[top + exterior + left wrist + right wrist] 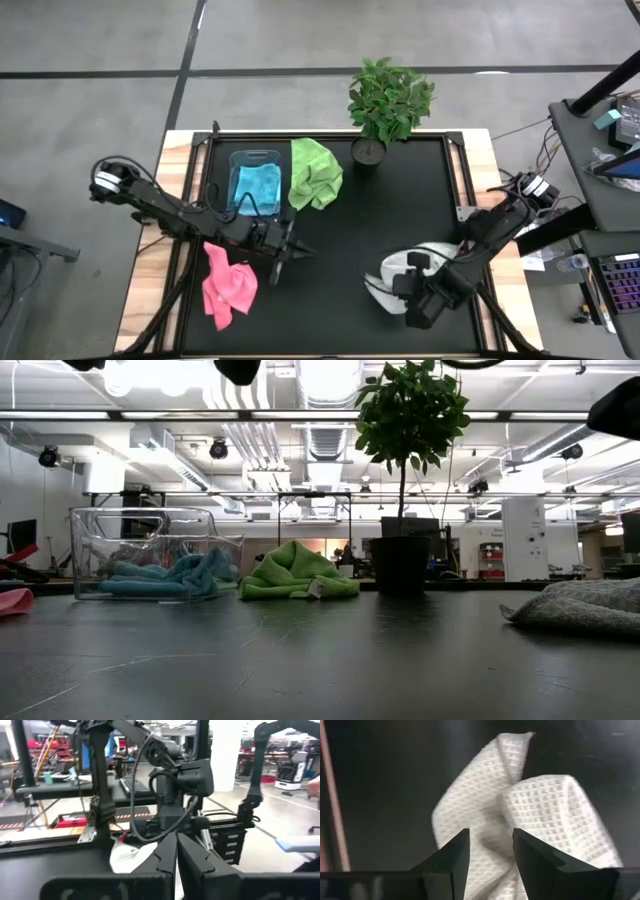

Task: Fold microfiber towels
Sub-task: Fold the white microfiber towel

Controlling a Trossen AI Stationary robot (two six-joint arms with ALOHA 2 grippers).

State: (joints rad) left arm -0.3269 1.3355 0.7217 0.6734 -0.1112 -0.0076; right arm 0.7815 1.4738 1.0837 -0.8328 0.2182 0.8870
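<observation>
Right gripper (490, 857) — jaws parted, straddling the crumpled white towel (530, 810) at the table's near right, nothing clamped. Left gripper (285, 250) — fingers pressed together, empty, beside the pink towel (228, 285) at near left.

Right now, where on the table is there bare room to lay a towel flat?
The widest bare stretch is mid-mat, between the green towel, the left gripper and the white towel under the right gripper. The back right corner beyond the plant is bare too. The left side is crowded: bin, pink towel.
</observation>
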